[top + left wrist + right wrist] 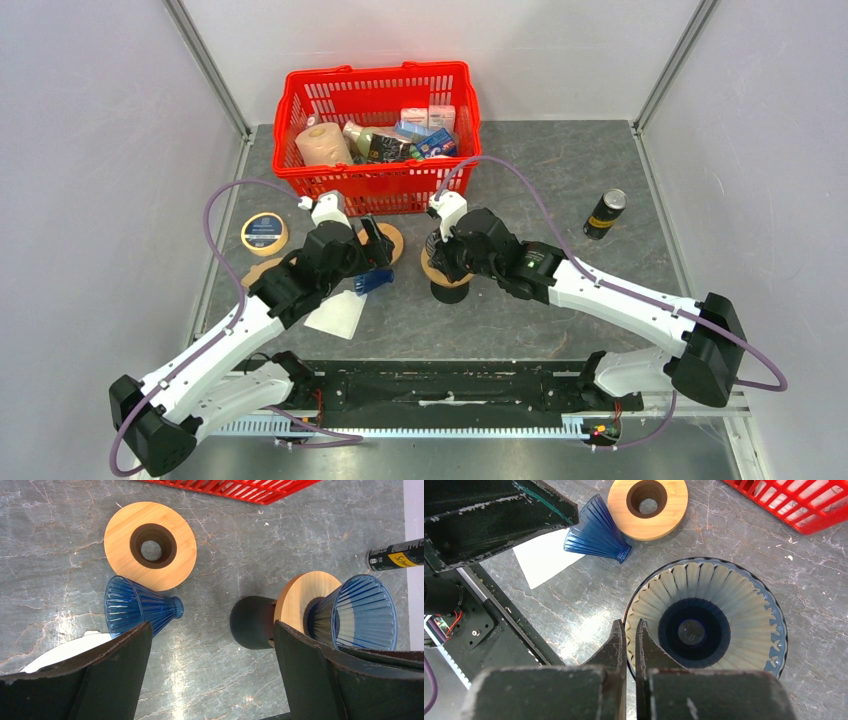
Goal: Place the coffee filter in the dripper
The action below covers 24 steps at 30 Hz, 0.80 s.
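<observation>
The coffee filter [338,315] [544,557] [65,652] is a flat white paper piece lying on the table, partly under my left arm. The dripper [446,277] [252,622] stands upright: a black cylinder with a wooden collar [300,597] and a ribbed blue-tinted cone mouth [704,620] that holds nothing. My right gripper [630,626] [438,250] is shut on the near rim of that cone. My left gripper [212,630] [375,252] hangs open above bare table between the dripper and a separate blue cone, holding nothing.
A loose blue ribbed cone [140,610] [596,532] lies on its side beside a separate wooden ring [150,545] [647,502]. Behind them stands a red basket [378,72] of groceries. A black can [604,213] stands right; a round tin [264,233] and brown paper [262,270] lie left.
</observation>
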Tool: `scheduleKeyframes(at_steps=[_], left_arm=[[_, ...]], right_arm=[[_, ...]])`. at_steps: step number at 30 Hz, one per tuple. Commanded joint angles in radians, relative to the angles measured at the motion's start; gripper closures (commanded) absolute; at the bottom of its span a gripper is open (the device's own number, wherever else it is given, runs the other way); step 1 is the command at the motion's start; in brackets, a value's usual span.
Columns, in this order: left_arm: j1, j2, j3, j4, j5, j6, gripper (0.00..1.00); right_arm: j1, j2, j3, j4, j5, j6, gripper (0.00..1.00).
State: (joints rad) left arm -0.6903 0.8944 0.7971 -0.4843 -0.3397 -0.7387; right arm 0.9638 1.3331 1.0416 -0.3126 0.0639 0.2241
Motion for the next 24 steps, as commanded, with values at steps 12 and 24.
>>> scheduleKeyframes(at_steps=[12,24], left_arm=[[0.005,-0.045,0.018,-0.004,-0.035,0.005,0.04],[0.003,-0.053,0.037,-0.011,-0.042,0.012,0.04]], right_arm=[[0.010,0.108,-0.009,-0.419,-0.019,0.062,0.99],[0.010,0.097,0.070,-0.438,0.027,0.051,0.84]])
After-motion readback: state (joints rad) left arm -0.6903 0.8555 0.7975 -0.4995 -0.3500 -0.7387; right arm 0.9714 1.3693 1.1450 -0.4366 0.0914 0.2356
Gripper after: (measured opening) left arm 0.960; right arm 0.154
